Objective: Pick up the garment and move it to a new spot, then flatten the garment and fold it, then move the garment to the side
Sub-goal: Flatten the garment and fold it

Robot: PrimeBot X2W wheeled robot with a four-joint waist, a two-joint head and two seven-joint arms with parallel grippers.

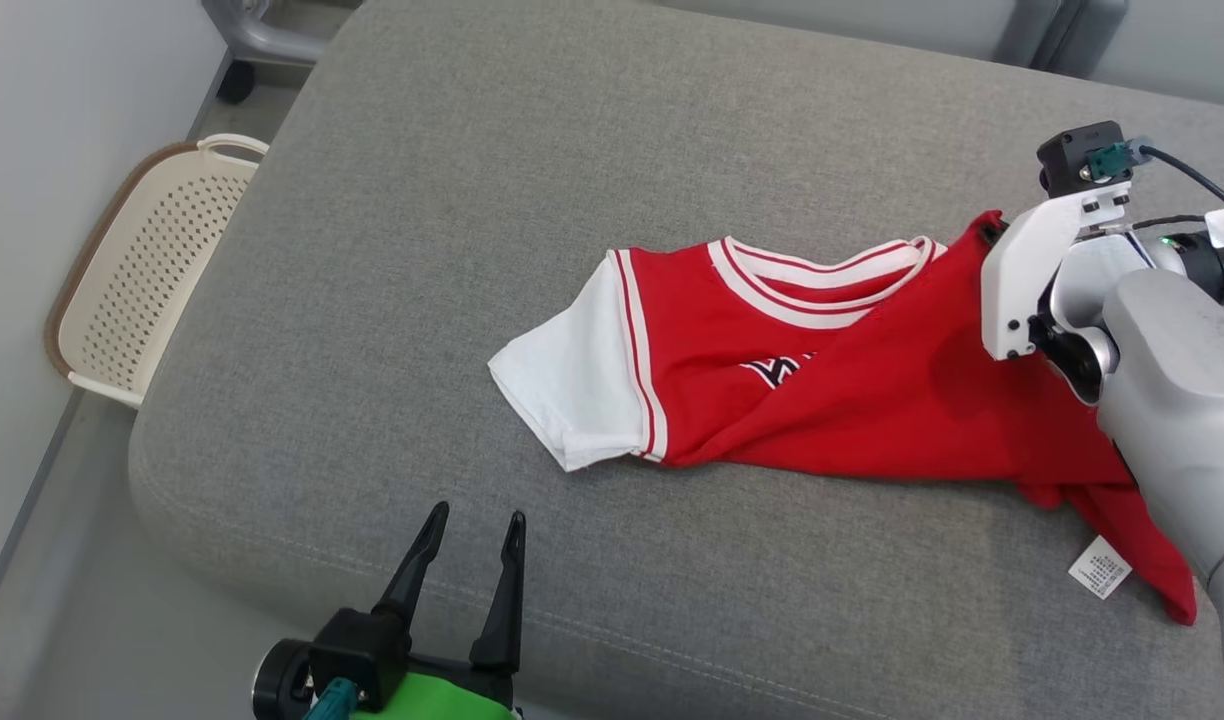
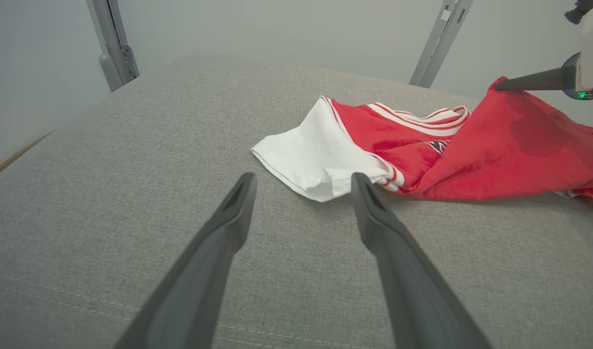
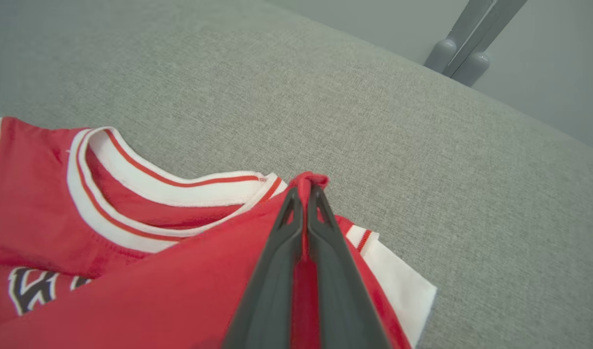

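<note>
The garment (image 1: 822, 390) is a red jersey with white sleeves and a striped white collar, lying crumpled on a grey cushion (image 1: 472, 200). My right gripper (image 3: 304, 191) is shut on a raised fold of the garment's (image 3: 132, 271) red fabric beside the collar; its fingertips also show pinching the peak of the cloth (image 2: 500, 86) in the left wrist view. My left gripper (image 1: 469, 525) stands open at the cushion's near edge, short of the white sleeve (image 2: 316, 160), with nothing between its fingers (image 2: 228, 213).
A cream perforated basket (image 1: 142, 270) stands on the floor left of the cushion. A white care label (image 1: 1099, 567) hangs from the garment's near right end. Grey metal frame legs (image 2: 112, 43) rise behind the cushion, with bare grey fabric to the left and front.
</note>
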